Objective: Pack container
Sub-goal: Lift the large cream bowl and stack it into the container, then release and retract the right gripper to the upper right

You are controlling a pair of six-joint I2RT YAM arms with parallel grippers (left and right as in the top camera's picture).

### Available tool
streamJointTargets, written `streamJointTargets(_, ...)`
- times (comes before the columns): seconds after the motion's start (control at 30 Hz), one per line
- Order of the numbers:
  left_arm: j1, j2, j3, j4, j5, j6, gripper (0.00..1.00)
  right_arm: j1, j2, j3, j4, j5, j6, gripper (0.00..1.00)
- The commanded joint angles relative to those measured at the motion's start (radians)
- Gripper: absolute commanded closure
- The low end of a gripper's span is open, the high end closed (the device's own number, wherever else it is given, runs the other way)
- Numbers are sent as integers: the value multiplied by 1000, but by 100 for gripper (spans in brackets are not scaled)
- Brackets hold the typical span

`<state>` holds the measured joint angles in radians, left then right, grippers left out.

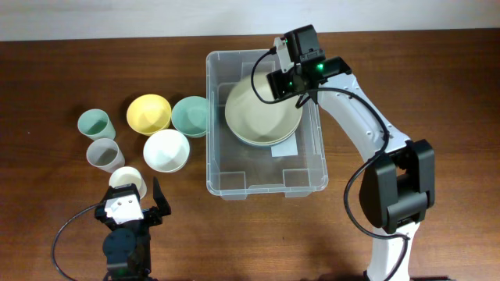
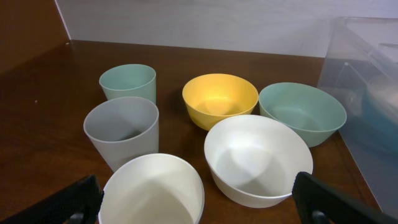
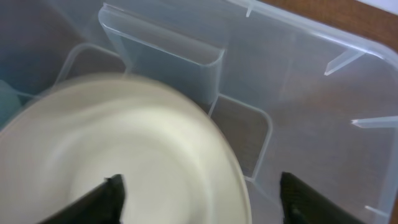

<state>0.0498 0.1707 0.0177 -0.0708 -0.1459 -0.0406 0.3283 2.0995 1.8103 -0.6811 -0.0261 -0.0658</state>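
1. Over the far end of the clear plastic tub (image 1: 266,178), which is set on the wooden table (image 1: 437,62) to the right of the bowls and cups, the right gripper (image 3: 200,186) is held with its jaws spread wide; nothing is clamped between them.
2. A cream bowl (image 3: 124,155) is seen just below those fingers, lying in the tub's far half. It is blurred in the right wrist view, so whether a finger touches it cannot be told.
3. The step in hand is judged to be the setting-down of this bowl. The gripper is best lifted straight up, so that the bowl's rim is not caught or dragged against the tub wall.
4. The tub's near half is bare and is best reserved for the bowls and cups.
5. At the table's near left, the left gripper (image 2: 196,186) is likewise held open, with a white cup (image 2: 152,190) just ahead between its fingers and a white bowl (image 2: 258,158) beside that.
6. If the cup is taken next, its wall should be gripped squarely, so that the grey cup (image 2: 121,130) close by is not knocked.
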Motion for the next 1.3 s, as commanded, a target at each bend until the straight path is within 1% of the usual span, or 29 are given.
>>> streamJointTargets(0.0, -4, -8, -8, 2, 10, 19, 0, 3, -29, 22, 0, 13, -63, 20)
streamJointTargets(0.13, -4, -8, -8, 2, 10, 19, 0, -3, -92, 72, -11, 59, -76, 18)
streamJointTargets(0.23, -4, -8, -8, 2, 10, 19, 1, -27, -150, 129, -41, 183, -18, 18)
streamJointTargets(0.33, -4, -8, -8, 2, 10, 19, 0, -82, -198, 167, -97, 296, 32, 16)
streamJointTargets(0.43, -4, -8, -8, 2, 10, 19, 0, -171, -233, 172, -169, 346, 83, 12)
streamJointTargets(0.5, -4, -8, -8, 2, 10, 19, 0, -247, -242, 172, -237, 349, 123, 9)
streamJointTargets(0.57, -4, -8, -8, 2, 10, 19, 0, -340, -242, 172, -327, 348, 176, 0)
streamJointTargets(0.67, -4, -8, -8, 2, 10, 19, 0, -441, -235, 171, -410, 321, 206, 1)
streamJointTargets(0.8, -4, -8, -8, 2, 10, 19, 1, -542, -230, 171, -452, 314, 206, 1)
streamJointTargets(1.0, -4, -8, -8, 2, 10, 19, 0, -617, -229, 171, -457, 259, 206, 1)
streamJointTargets(1.27, -4, -8, -8, 2, 10, 19, 0, -624, -229, 171, -457, 259, 206, 1)
